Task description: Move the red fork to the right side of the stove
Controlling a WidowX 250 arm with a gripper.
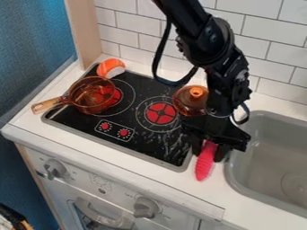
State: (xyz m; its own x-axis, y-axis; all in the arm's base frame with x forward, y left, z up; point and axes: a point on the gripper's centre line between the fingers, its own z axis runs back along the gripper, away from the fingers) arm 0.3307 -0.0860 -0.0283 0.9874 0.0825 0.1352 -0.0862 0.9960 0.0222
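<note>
Pinched nearly closed, the hand (pixel 208 151) grips one end of the red fork (pixel 205 166) between stove (pixel 144 146) and sink (pixel 231 182); whether it touches the surface (pixel 237 204), I cannot tell. It looks light, stiff, perhaps slick; a mid-length hold should limit swivelling.

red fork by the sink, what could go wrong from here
The strip of counter under the red fork is narrow, so a drop or nudge to the wrong side might send it into the sink.

Drifting the other way, the fork could end up on the stove instead of beside it.

The arm looks close to the orange-knobbed lid and might knock it.
</note>
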